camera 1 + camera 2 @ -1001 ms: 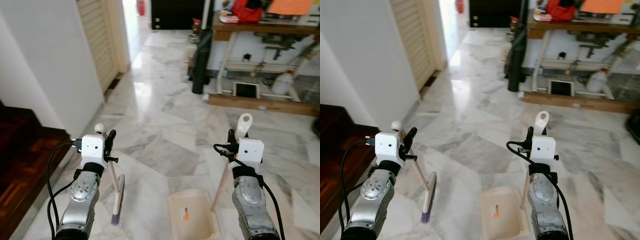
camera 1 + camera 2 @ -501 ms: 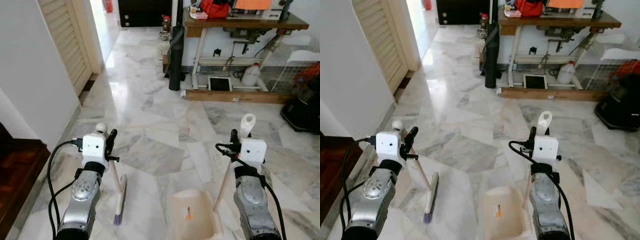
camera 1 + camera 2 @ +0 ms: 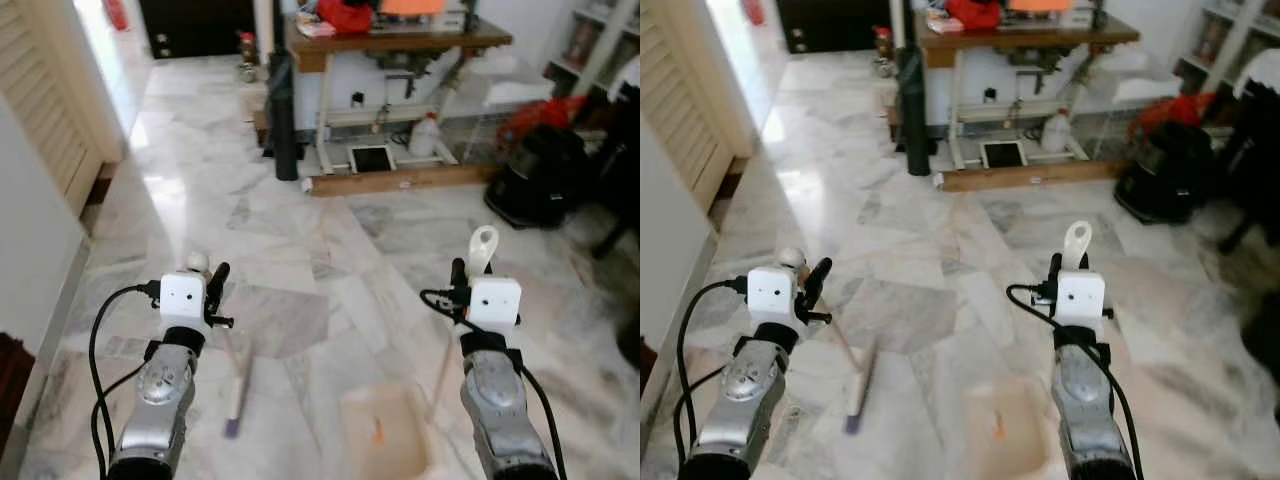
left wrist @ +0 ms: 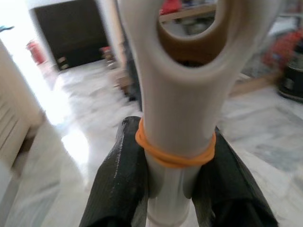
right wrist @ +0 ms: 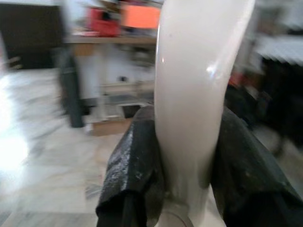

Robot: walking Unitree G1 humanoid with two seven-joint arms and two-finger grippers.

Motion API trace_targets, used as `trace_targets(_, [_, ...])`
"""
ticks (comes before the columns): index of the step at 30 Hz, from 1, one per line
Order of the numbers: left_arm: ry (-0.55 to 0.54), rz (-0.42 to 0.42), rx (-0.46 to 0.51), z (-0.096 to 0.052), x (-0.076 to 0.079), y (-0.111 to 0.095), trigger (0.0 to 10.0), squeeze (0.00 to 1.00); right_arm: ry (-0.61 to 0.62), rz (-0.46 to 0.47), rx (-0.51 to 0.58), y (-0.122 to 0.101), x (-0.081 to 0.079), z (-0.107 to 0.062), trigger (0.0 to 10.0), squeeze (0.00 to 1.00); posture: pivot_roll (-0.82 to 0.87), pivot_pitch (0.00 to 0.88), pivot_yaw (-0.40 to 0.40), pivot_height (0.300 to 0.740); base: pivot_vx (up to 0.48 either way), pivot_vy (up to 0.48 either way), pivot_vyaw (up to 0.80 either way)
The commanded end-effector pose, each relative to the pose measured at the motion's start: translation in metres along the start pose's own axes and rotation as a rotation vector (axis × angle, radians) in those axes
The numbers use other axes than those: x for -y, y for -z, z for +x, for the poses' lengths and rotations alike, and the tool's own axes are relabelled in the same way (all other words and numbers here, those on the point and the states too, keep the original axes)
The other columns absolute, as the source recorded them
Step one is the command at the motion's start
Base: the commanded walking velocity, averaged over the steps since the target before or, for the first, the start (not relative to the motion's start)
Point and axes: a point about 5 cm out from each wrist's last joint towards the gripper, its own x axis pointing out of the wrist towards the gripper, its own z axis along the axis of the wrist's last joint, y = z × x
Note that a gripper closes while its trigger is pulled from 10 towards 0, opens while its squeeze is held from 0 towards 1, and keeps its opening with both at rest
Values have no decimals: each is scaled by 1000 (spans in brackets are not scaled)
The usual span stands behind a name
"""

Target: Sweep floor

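You see: left tool [image 3: 212, 290] clamps broom [image 3: 236, 385]; right tool [image 3: 462, 285] clamps dustpan [image 3: 385, 435] handle; both rest on floor [image 3: 300, 250].

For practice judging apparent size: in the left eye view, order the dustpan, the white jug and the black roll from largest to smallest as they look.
1. Dustpan, nearer the camera
2. Black roll
3. White jug

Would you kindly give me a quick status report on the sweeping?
Left end effector shut on broom handle. Right end effector shut on dustpan handle. Dustpan and broom head low over marble floor. Table, black vacuum ahead.
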Motion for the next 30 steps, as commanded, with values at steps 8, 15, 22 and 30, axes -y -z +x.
trace_targets(8, [23,-1,58,6,5,-11,10000,0,15,-10,28,-5,4,2,10000,0,-5,0,60,740,0,0,-763])
trace_targets(15, [17,1,53,4,4,-10,10000,0,18,-13,22,-3,7,-1,10000,0,-4,0,56,740,0,0,-763])
trace_targets(22, [13,0,51,4,4,-10,10000,0,18,-14,22,-3,6,0,10000,0,-4,0,53,740,0,0,-761])
trace_targets(30, [8,-3,54,5,5,-10,10000,0,19,-17,24,-4,8,1,10000,0,-5,0,47,740,0,0,-763])
